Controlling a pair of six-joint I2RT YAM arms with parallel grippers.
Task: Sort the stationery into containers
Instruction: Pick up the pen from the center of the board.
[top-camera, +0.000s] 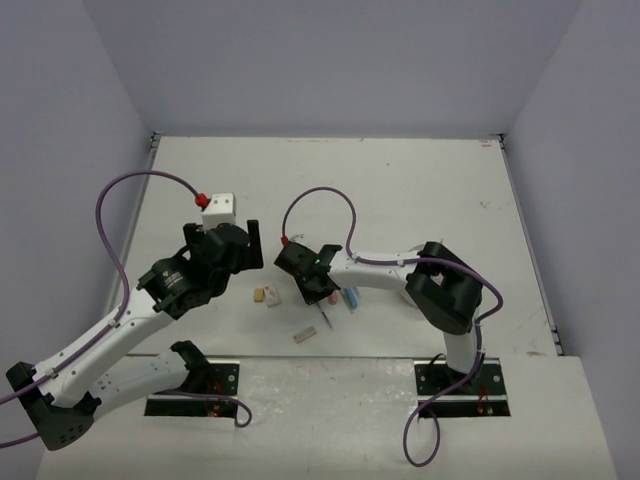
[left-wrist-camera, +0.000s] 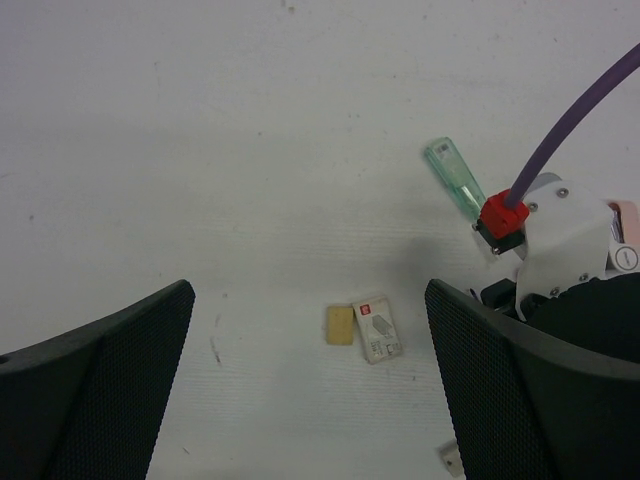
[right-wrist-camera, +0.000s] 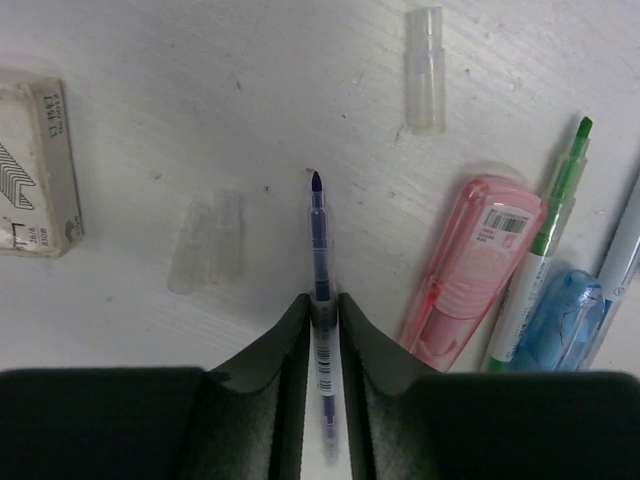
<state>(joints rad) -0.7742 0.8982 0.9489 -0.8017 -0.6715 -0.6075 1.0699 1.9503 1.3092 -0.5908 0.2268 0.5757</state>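
In the right wrist view my right gripper (right-wrist-camera: 320, 305) is shut on a thin blue pen (right-wrist-camera: 317, 230) lying on the table, tip pointing away. Beside it lie a pink piece (right-wrist-camera: 470, 270), a green pen (right-wrist-camera: 545, 250) and a blue piece (right-wrist-camera: 560, 320). My left gripper (left-wrist-camera: 308, 295) hangs open above a tan block (left-wrist-camera: 340, 324) and a white labelled block (left-wrist-camera: 378, 327), touching neither. A green piece (left-wrist-camera: 455, 175) lies further off. From above, the right gripper (top-camera: 318, 290) is at the table's middle and the left gripper (top-camera: 228, 250) is to its left. A round container is partly in view under the right arm.
Two clear caps (right-wrist-camera: 424, 70) (right-wrist-camera: 205, 240) lie near the pen. A small grey block (top-camera: 304, 335) sits close to the near edge of the white table (top-camera: 400, 180). The white labelled block (right-wrist-camera: 38, 165) is left of the right gripper. Purple cables loop over both arms.
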